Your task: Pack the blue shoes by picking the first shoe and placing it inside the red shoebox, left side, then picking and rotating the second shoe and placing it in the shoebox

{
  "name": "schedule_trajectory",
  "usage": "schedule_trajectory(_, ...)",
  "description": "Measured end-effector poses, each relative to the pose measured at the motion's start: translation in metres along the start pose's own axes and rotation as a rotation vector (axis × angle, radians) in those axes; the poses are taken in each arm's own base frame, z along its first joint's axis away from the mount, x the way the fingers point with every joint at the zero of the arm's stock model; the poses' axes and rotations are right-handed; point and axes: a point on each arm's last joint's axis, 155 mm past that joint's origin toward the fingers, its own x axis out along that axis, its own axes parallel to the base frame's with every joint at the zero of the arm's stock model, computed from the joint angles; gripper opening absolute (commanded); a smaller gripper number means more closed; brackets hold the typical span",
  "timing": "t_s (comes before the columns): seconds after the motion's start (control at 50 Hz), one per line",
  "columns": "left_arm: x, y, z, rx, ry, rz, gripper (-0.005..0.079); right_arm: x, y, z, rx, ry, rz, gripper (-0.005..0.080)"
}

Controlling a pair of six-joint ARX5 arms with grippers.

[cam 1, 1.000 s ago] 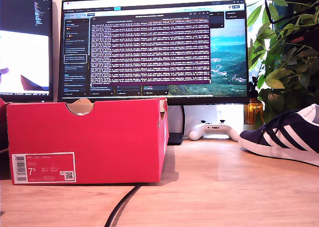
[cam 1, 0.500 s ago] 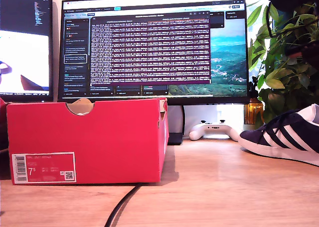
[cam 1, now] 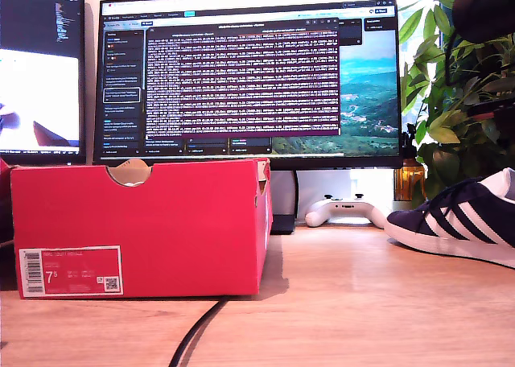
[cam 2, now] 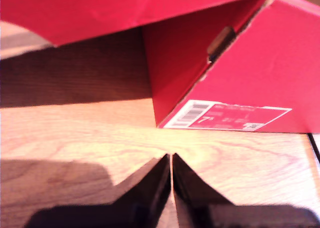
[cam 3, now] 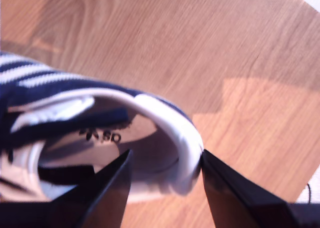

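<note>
Exterior view: red shoebox (cam 1: 141, 226) sat on tabletop (cam 1: 362, 303), blue shoe (cam 1: 459, 218) at its right; first wrist: my first claw (cam 2: 171, 160) together, empty; second wrist: my second claw (cam 3: 165, 163) apart, straddling the heel collar (cam 3: 175, 133), probably light, soft, best pinched there.

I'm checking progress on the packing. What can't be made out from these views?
- Inside of the red shoebox: hidden by its front wall in the exterior view, so contents are unknown.
- Blue shoe: heel cut off by the exterior view's right edge.
- A second shoe: in no view.
- Label: blurred in the first wrist view.
</note>
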Motion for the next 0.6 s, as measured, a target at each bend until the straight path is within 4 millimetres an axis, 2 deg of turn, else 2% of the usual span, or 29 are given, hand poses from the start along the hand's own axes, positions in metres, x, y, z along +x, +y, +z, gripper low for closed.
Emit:
schedule_trajectory(0.24,0.0,0.0,0.0,0.0,0.0,0.0,-0.0021,0.028,-0.015,-0.023,0.003,0.066,-0.03,0.039)
schedule_trajectory(0.6,0.0,0.0,0.0,0.0,0.0,0.0,-0.0021,0.03,-0.019,-0.024,-0.024,0.08,-0.037,0.0333)
